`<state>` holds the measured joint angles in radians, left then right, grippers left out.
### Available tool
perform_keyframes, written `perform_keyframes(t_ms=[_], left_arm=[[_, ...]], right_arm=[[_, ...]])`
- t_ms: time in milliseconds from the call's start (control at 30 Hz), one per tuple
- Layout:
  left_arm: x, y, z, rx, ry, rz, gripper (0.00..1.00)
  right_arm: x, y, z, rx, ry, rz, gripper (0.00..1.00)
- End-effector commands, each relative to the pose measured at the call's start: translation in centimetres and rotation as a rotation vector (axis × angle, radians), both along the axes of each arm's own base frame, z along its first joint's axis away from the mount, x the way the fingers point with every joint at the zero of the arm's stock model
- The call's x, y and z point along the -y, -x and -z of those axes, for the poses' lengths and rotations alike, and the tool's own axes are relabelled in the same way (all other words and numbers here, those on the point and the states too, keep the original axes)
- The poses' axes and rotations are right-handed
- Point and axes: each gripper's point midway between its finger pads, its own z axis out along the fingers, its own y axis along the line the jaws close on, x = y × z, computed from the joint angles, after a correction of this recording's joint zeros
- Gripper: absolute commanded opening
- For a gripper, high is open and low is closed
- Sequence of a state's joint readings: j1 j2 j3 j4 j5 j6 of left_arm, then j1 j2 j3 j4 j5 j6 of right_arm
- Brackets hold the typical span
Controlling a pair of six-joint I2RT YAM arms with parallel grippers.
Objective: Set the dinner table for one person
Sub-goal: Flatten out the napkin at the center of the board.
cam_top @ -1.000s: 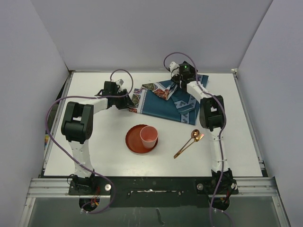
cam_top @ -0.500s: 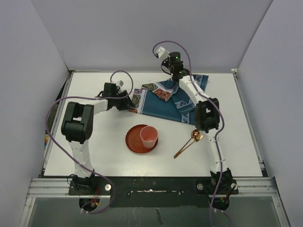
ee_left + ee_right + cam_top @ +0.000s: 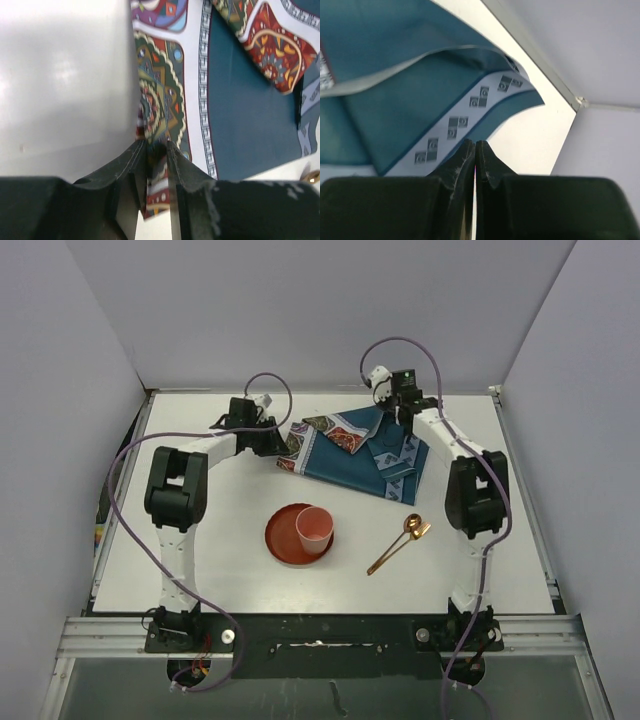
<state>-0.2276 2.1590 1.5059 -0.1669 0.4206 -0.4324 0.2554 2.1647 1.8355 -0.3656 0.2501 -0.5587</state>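
Nearest the arm bases, on the bare white dinner table, a red plate sat with a pink cup standing on it. A gold spoon lay slantwise on the tabletop well to its right. Beyond them, on the far half of the table, the teal placemat lay askew and rumpled, with one patterned corner folded over onto its teal middle. The left gripper was slightly open at the placemat's patterned left end, and a strip of the cloth's edge showed between its two dark fingers. Farther back, at the placemat's far right corner near the table's metal edging, the right gripper was clenched tight, fingertip against fingertip. A lifted fold of the cloth lay just past the tips, and I could not tell whether any of it was caught between them.
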Motion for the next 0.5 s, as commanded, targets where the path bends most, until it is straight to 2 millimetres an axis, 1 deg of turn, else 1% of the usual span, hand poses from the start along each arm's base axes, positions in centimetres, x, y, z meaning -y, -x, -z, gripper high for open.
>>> perform_keyframes(t_ms=[0,67,133,267,333,367,433,467], left_arm=[[0.7,-2.9,1.4,0.0,-0.005,0.013,0.2],[-0.3,-4.4,1.5,0.013,-0.054,-0.014,0.18],[-2.0,-6.2,1.5,0.034,-0.113,-0.054,0.16],[-4.5,-9.9,0.8,0.093,-0.116,-0.097,0.16],[-5.8,-11.7,0.3,0.124,-0.125,-0.12,0.16],[-6.4,-12.7,-0.5,0.157,-0.126,-0.135,0.17],[-8.1,-14.5,-2.8,0.237,-0.143,-0.172,0.23],[-9.0,-15.3,-4.3,0.283,-0.156,-0.193,0.27]], right_arm=[[0.4,2.9,-5.4,0.09,-0.045,0.028,0.0],[1.4,3.9,-5.2,0.079,-0.032,0.05,0.0],[2.0,4.9,-5.0,0.069,-0.022,0.069,0.0],[2.5,6.8,-4.8,0.033,-0.037,0.085,0.0],[1.9,8.0,-4.0,-0.028,-0.049,0.047,0.0],[1.0,8.9,-3.6,-0.079,-0.069,-0.003,0.0],[-0.9,11.1,-2.7,-0.183,-0.1,-0.104,0.01],[-1.6,12.0,-2.4,-0.211,-0.098,-0.133,0.04]])
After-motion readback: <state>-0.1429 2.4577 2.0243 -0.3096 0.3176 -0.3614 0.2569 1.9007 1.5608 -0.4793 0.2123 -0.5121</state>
